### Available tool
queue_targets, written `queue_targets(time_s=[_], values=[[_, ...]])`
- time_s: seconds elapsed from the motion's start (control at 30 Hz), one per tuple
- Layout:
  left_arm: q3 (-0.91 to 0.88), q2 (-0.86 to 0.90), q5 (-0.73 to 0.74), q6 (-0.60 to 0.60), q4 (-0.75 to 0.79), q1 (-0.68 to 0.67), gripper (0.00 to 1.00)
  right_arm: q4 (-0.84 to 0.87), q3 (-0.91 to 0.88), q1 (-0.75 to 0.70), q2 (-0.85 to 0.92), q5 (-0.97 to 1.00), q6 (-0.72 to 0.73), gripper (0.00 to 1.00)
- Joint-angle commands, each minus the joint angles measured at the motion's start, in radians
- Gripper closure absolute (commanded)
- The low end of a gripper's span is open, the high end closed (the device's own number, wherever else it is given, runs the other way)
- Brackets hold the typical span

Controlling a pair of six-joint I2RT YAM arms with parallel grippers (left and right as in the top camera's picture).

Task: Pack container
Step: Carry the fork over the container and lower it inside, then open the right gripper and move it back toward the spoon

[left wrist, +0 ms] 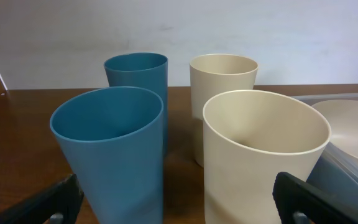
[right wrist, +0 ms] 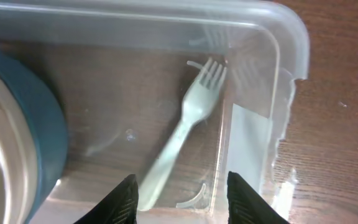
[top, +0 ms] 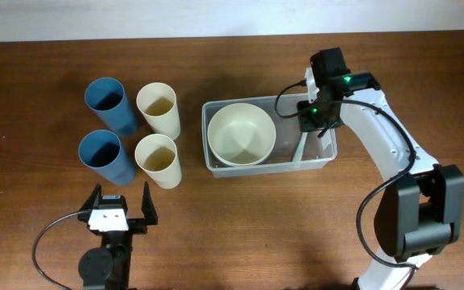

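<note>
Right fingers [right wrist: 245,200] are opening over the fork [right wrist: 188,134] in the container [right wrist: 289,34]; left fingers [left wrist: 319,200], spread.

Looks down past the right gripper [right wrist: 182,193], fingers [right wrist: 124,199] spread and gripping nothing, into one end of the clear container [right wrist: 291,37]. Shows a pale fork [right wrist: 188,124] lying on its floor, tines toward the rounded corner, a blue bowl [right wrist: 39,124] at the left, a white label [right wrist: 250,143] on the end wall, wooden table [right wrist: 340,124] beyond.
</note>
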Motion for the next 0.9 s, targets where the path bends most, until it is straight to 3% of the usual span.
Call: queue_targets(time_s=[0.0, 0.27, 0.37, 0.5, 0.87], values=[[-0.003, -0.006, -0.003, 0.019, -0.005, 0.006, 0.0, -0.033, 0.095, 0.005, -0.065, 0.021, 0.004, 0.59], [-0.003, -0.006, -0.003, 0.019, -0.005, 0.006, 0.0, -0.117, 0.196, -0.09, -0.127, 0.069, 0.026, 0.56], [-0.003, -0.006, -0.003, 0.019, -0.005, 0.006, 0.0, -0.132, 0.195, -0.196, -0.125, 0.069, 0.101, 0.49], [-0.003, -0.006, -0.003, 0.019, -0.005, 0.006, 0.0, -0.163, 0.194, -0.415, -0.108, 0.058, 0.252, 0.48], [-0.003, -0.006, -0.003, 0.019, -0.005, 0.006, 0.0, -0.216, 0.158, -0.712, -0.084, 0.049, 0.305, 0.41]])
